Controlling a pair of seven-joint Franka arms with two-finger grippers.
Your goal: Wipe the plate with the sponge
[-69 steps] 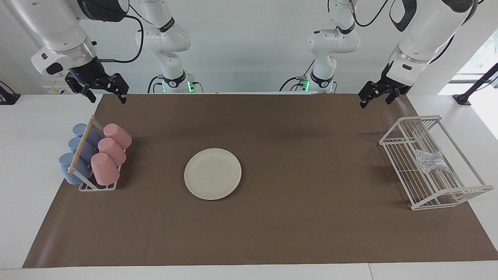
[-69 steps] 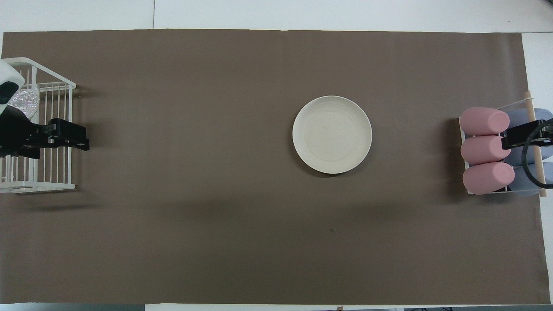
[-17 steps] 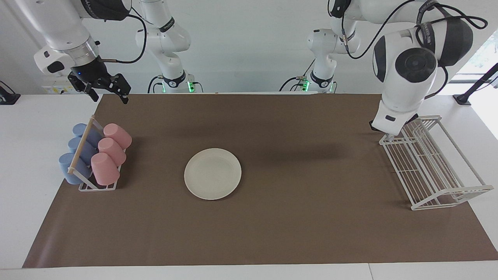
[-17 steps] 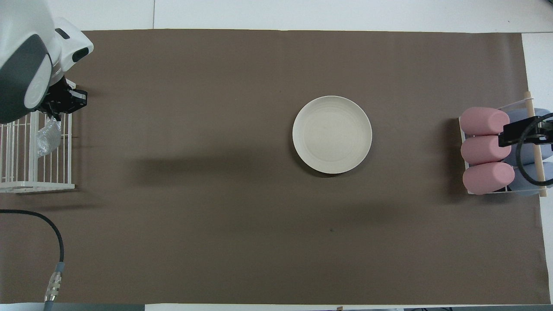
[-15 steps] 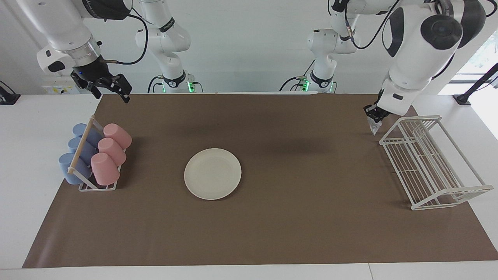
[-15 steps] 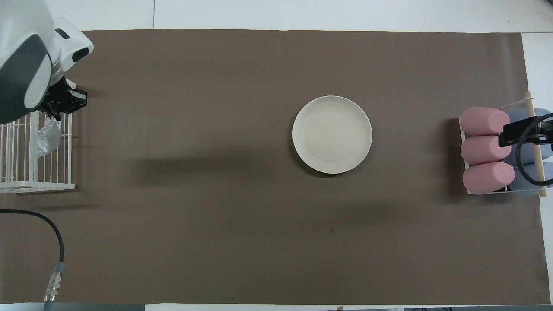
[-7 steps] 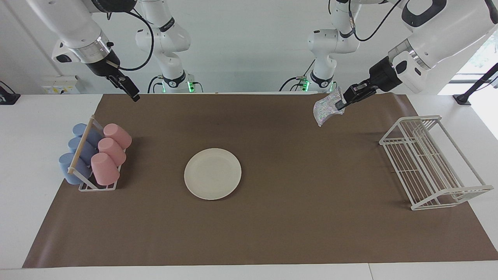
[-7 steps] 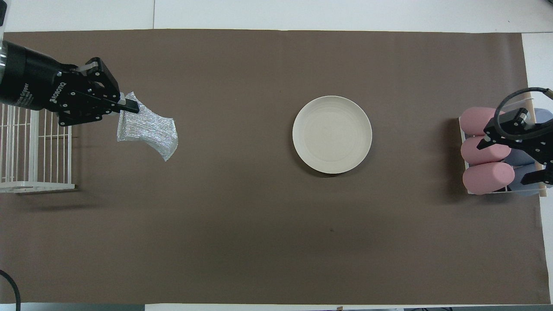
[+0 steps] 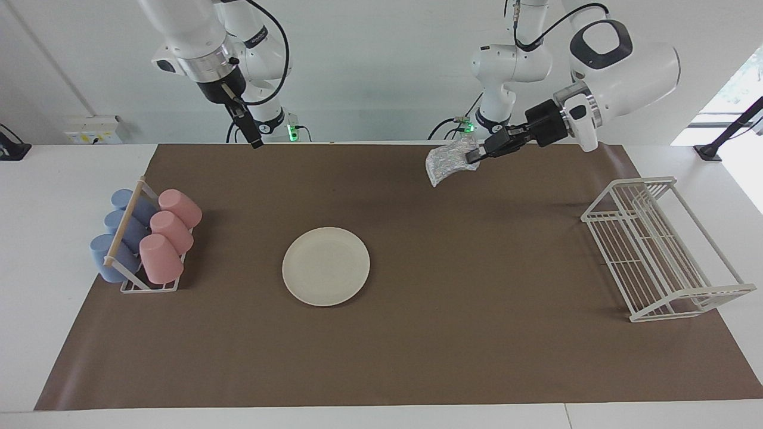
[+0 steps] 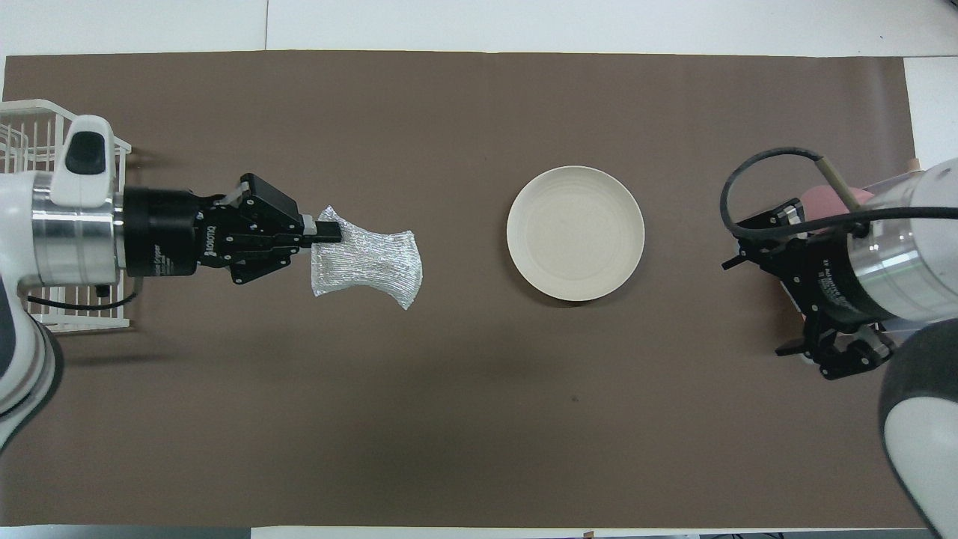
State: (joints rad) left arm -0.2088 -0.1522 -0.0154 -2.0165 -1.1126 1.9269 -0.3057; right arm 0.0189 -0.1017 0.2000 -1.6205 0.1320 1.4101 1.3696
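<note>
It was a robotics lab set up as a mock kitchen. Two white arms point(image 9: 620, 59) stood bolted at one edge of a white surface point(image 9: 36, 238), with cables point(image 9: 453, 122) and green status lights point(image 9: 291, 132) at their bases, against a bare white wall point(image 9: 381, 65). A brown mat point(image 9: 417, 345) covered the work area. The props were few and tidily staged: a plate point(image 9: 326, 266), pink cups point(image 9: 170, 235) and blue cups point(image 9: 113, 238) in a holder, and a white wire rack point(image 9: 661, 250). High fixed cameras looked down on it all.
</note>
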